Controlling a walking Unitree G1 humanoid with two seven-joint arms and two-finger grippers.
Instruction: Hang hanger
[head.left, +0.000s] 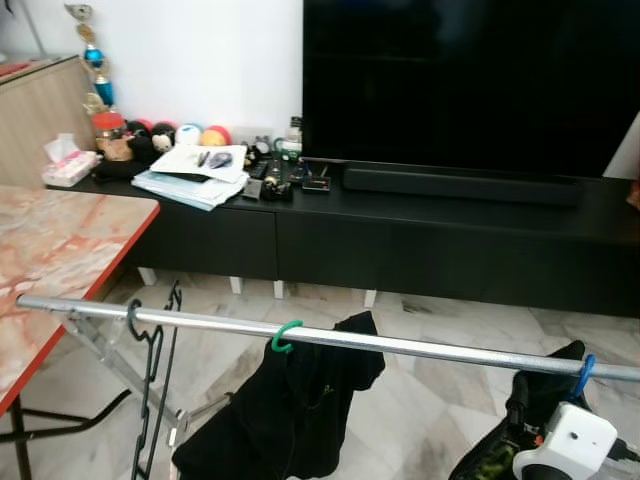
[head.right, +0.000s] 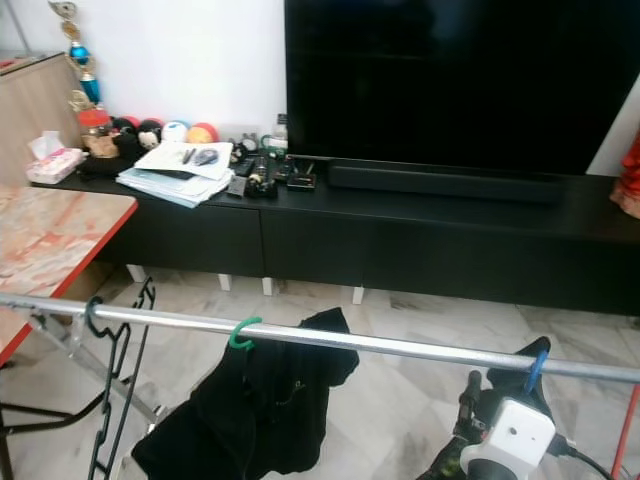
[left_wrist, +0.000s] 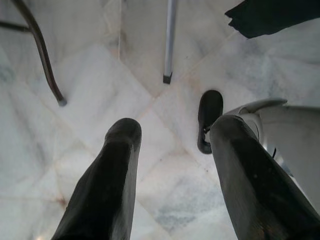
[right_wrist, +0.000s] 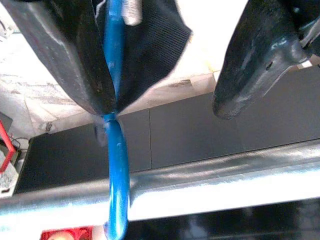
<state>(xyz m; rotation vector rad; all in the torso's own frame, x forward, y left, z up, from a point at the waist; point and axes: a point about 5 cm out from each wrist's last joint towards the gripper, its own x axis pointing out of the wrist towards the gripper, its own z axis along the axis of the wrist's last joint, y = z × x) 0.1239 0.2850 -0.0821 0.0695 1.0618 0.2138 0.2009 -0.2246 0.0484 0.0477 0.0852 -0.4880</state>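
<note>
The right tool (right_wrist: 165, 60) is raised just under the rail (right_wrist: 200, 187), its two black fingers spread apart. One finger (right_wrist: 65, 55) lies against the blue hanger (right_wrist: 116, 165) and the dark cloth (right_wrist: 145, 50) on it; the other finger stands clear, so the tool looks released rather than clenched. I judge this fits a hanger just hung: the blue hook (head.left: 583, 377) already curls over the rail near its right end, carrying its own weight, and the fingers need only back off.

Along the rail toward its middle, a green hanger (head.left: 285, 337) holds a black garment (head.left: 290, 410). Near the left end hangs a bare black hanger (head.left: 150, 390).

The left tool (left_wrist: 170, 180) hangs idle, fingers apart and empty, pointing at the marble floor (left_wrist: 100, 100).

The garment on the blue hanger is cut off by the bottom edge of the head views and partly covered by the right wrist, so its shape cannot be told. Whether the near finger presses the hanger or merely rests beside it is unclear.
</note>
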